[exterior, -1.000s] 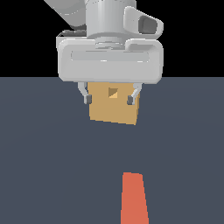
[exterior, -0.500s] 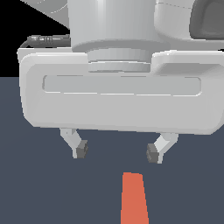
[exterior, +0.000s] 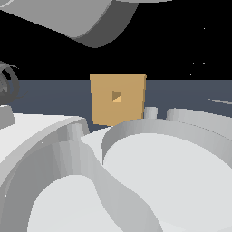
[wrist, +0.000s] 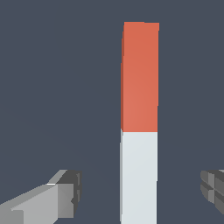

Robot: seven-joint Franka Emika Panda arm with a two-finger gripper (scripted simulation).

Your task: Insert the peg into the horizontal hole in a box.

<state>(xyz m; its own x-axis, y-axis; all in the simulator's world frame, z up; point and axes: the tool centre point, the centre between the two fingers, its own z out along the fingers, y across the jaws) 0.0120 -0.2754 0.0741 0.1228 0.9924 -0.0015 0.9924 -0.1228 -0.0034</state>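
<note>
The end effector (wrist: 140, 197) hangs spread wide over the peg (wrist: 139, 122), a finger (wrist: 65, 192) on either side and neither touching it. The peg lies flat on the worktop (wrist: 52, 87), not yet gripped. The box (exterior: 118, 99) stands beyond, its hole (exterior: 117, 96) empty, so grasping, carrying and inserting all remain.

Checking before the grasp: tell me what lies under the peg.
Under the peg only the flat dark floor shows, with the open gripper straddling its white end. The floor directly beneath it is bare.
</note>
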